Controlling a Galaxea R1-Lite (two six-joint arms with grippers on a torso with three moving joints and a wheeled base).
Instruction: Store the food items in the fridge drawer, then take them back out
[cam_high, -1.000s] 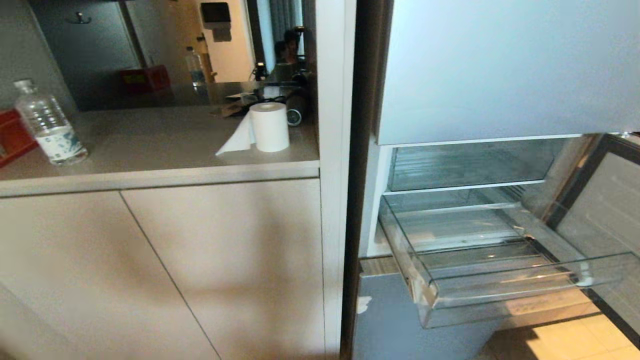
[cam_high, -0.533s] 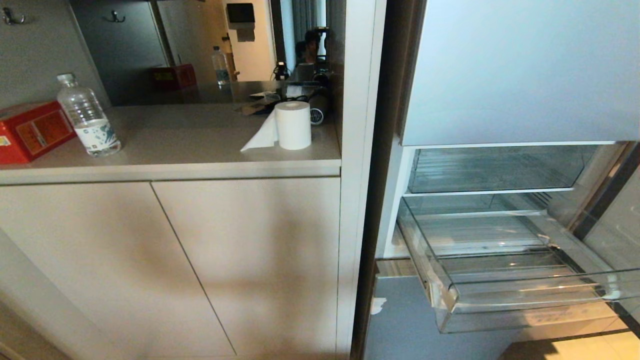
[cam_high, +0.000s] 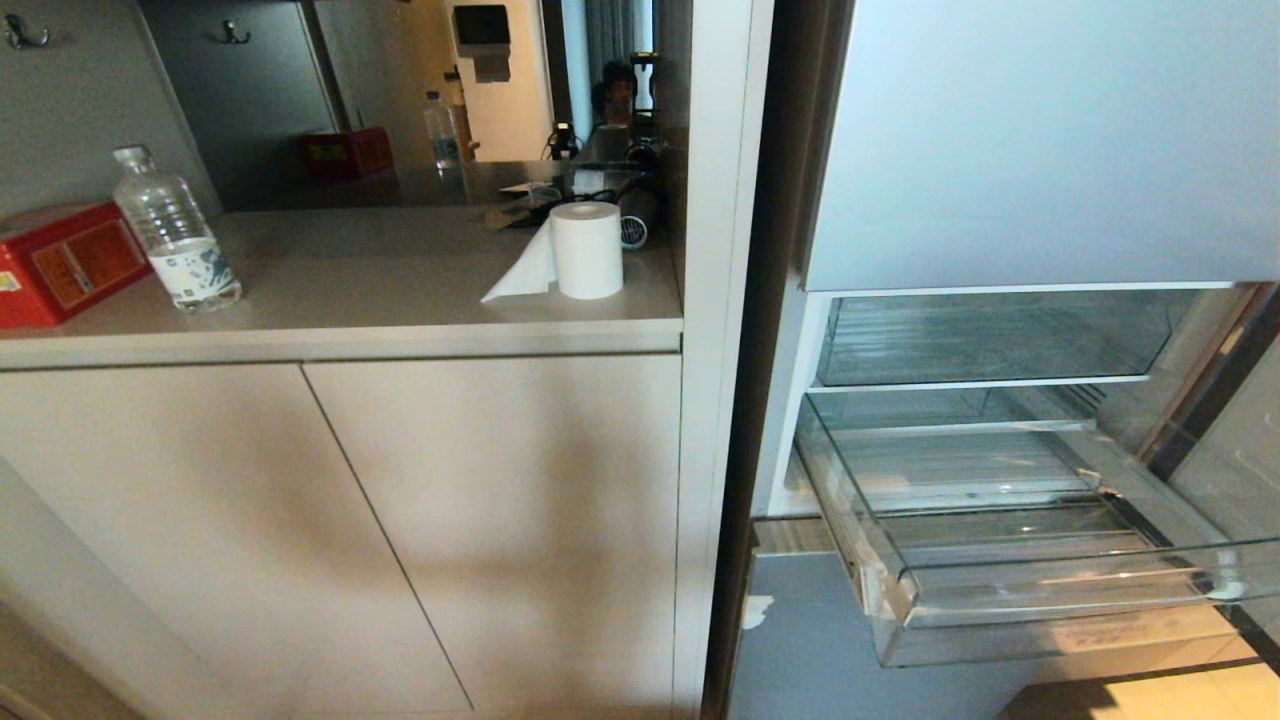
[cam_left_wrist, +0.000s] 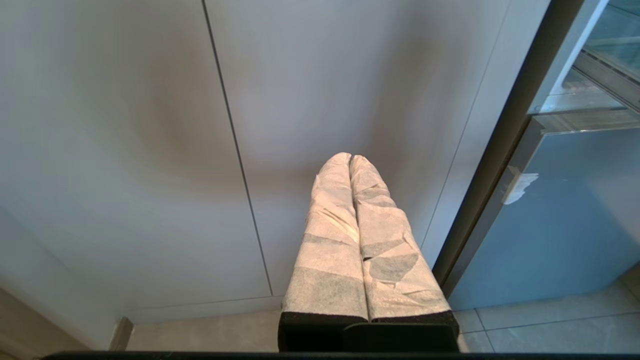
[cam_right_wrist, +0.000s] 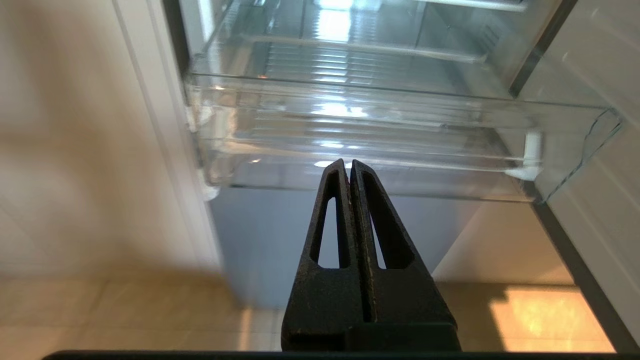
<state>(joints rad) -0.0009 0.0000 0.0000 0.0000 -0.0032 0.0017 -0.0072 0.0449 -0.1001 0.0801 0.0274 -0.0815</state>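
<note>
The view has swung left and now holds steady, the pulled-out drawer (cam_high: 1040, 560) standing empty (no fruit in sight), while both grippers, left (cam_left_wrist: 350, 159) and right (cam_right_wrist: 348, 163), keep their jaws pressed together, holding nothing.

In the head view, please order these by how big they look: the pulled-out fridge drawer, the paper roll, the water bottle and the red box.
1. fridge drawer
2. red box, partly cut off at the edge
3. water bottle
4. paper roll

Bottle and roll look close; this ranking is unsure.

Whole head view shifted right vs. 1 s ago: camera move, nothing else.
</note>
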